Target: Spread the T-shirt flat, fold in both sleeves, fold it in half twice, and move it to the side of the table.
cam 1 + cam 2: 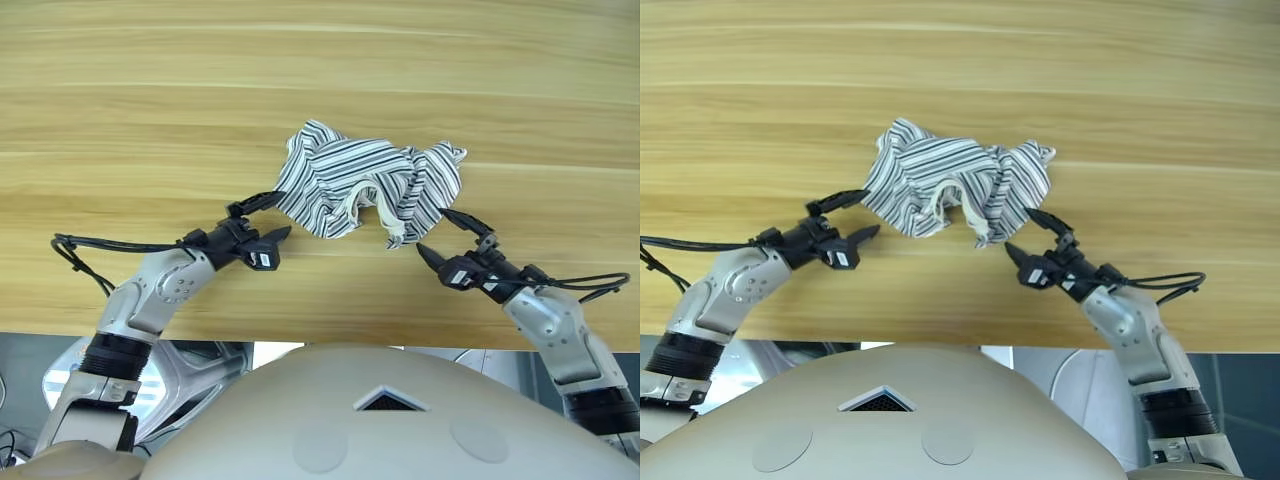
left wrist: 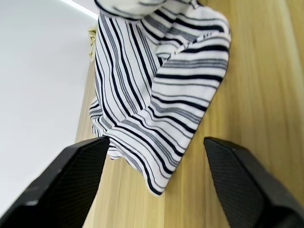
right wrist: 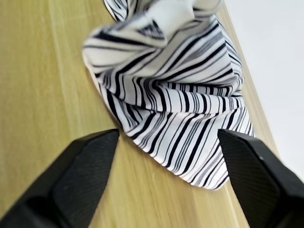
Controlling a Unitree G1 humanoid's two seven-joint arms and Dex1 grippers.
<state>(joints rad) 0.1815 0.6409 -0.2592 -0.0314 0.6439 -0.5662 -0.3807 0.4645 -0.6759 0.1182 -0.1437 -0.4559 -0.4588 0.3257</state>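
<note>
Left eye view: striped T-shirt (image 1: 365, 190) lies crumpled on the bench (image 1: 300, 80), spreading unstarted. Both jaws gape beside it; next, probably, pinching opposite edges.

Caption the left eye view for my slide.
Open left pincer and right pincer flank the crumpled striped T-shirt on the table.
</note>
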